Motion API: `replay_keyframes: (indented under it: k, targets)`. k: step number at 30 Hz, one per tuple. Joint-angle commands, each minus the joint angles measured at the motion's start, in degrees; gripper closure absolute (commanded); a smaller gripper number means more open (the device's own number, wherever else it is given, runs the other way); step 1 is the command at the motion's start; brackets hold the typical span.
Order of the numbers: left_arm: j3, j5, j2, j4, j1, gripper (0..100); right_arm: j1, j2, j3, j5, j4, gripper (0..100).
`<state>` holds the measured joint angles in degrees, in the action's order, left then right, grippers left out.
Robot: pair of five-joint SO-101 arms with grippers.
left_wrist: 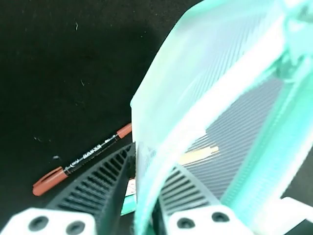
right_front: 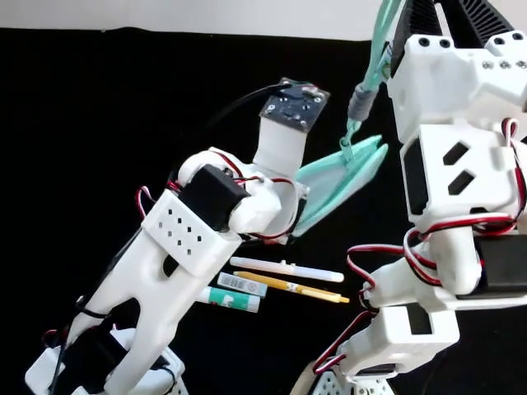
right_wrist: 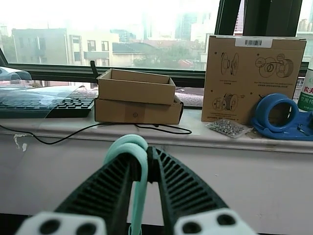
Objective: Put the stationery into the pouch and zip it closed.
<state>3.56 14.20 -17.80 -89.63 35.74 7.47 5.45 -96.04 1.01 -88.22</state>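
One teal mesh pouch (right_front: 342,177) hangs off the table (right_front: 99,123), slung between both arms, mouth looking parted along its upper edge. Left gripper (left_wrist: 146,169) is clenched on one wall of the pouch, with the mesh rising straight out from between its fingers. Right gripper (right_wrist: 146,155), higher up, is clamped on the pouch's strap (right_wrist: 128,147), the loop pinched at the fingertips. Stationery lies loose on the table: a white pen (right_front: 288,269), a yellow pen (right_front: 296,287) and a green-capped stick (right_front: 230,298) under the left arm, back of its gripper. A red-brown marker (left_wrist: 80,159) lies below the left gripper, off to one side. A pale streak shows through the mesh; cannot tell whether it is inside or beneath. Judgement: the step in hand is presenting the mouth, loading not begun. To do it well, keep the strap taut from above so the mouth stays spread. Lower the pouch close to the pens before either grip lets go. Free only one gripper, or the mesh may collapse and shut the opening.
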Motion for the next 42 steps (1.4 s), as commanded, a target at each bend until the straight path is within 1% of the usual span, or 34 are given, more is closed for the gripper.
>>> replay_keyframes:
  k: [1,4,6,11,13,16,17,21,32,34,39,42]
  targets:
    - [1.0,-2.0,-1.1,0.2,-1.7,93,0.1,-1.3,-5.5,-0.6,0.1,99.2]
    - [1.1,-1.9,-1.1,-0.1,-3.9,85,0.1,-1.4,-5.5,-0.6,0.0,99.2]
    - [2.1,-1.8,-1.1,-0.2,-5.5,82,0.1,-1.4,-5.5,-0.6,0.0,99.2]
    - [6.1,4.8,-1.1,-0.1,-8.8,81,0.1,-1.4,-5.5,-0.6,0.0,99.2]
    - [6.1,7.5,-1.1,-0.3,-9.5,81,0.1,-1.4,-5.5,-0.6,0.0,99.2]
    - [6.1,13.5,-1.0,-0.3,-11.3,81,0.1,-1.4,-5.5,-0.6,0.0,99.2]
    - [6.1,14.0,-1.0,-0.3,-12.0,81,0.1,-1.4,-5.5,-0.6,0.0,99.2]
    - [6.0,14.2,-1.0,-0.3,-12.9,81,0.1,-1.4,-5.5,-0.6,0.0,99.2]
    - [8.0,14.3,-1.1,-0.2,-12.4,81,0.1,-1.4,-5.5,-0.6,-0.1,99.2]
    - [8.3,15.0,-1.1,-0.3,-12.4,83,0.1,-1.4,-5.5,-0.6,-0.1,99.2]
    - [8.4,15.0,-1.1,-0.3,-12.8,93,0.1,-1.4,-5.5,-0.6,-0.1,99.2]
    - [8.0,15.0,-1.1,-0.3,-12.9,96,0.1,-1.4,-5.5,-0.6,-0.1,99.2]
